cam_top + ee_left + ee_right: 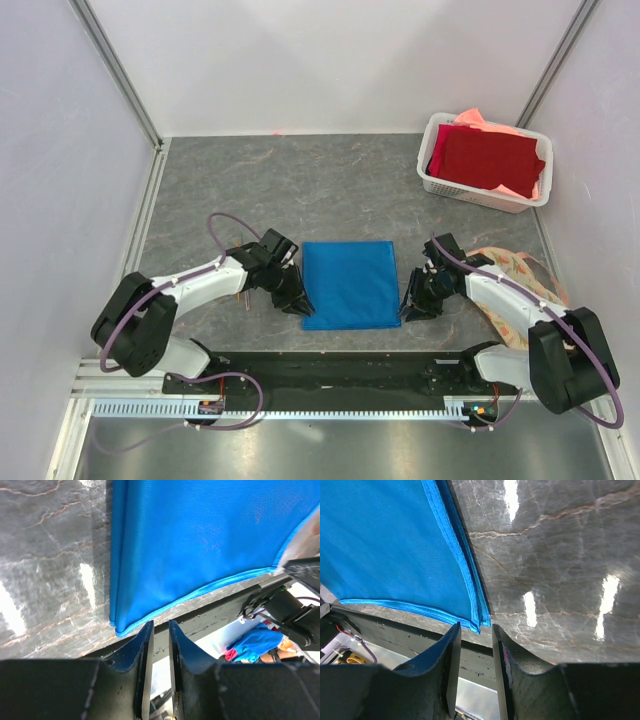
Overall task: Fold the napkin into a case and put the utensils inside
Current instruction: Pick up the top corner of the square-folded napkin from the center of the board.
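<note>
1. The left pincer (pixel 297 300) sits low over the grey table (pixel 300 190). Its jaws are only a narrow slot apart, with nothing between them.
2. Just outside that slot, beside one fingertip, lies the near-left corner of the napkin (pixel 350 285). The corner is close to the fingertip but not in the gap.
3. The right pincer (pixel 412 305) is equally low, and its jaws are also narrowly parted, a little wider than the left pair.
4. The napkin's near-right corner, with its stacked blue edges showing, lies right at the mouth of this gap. I cannot tell whether the fingers (pixel 452 645) touch it, and nothing shows it pinched.
5. The napkin lies flat on the table between the two pincers as a folded, layered rectangle. It stretches away from both sets of fingertips toward the far side.
6. On the outer side of the right pincer, a floral mat (pixel 520 268) lies partly hidden under that arm.
7. Far beyond the right pincer and well apart from the napkin stands a white basket (pixel 480 196). In it, a dark red cloth (pixel 490 158) lies on a salmon-pink cloth (pixel 475 118).
</note>
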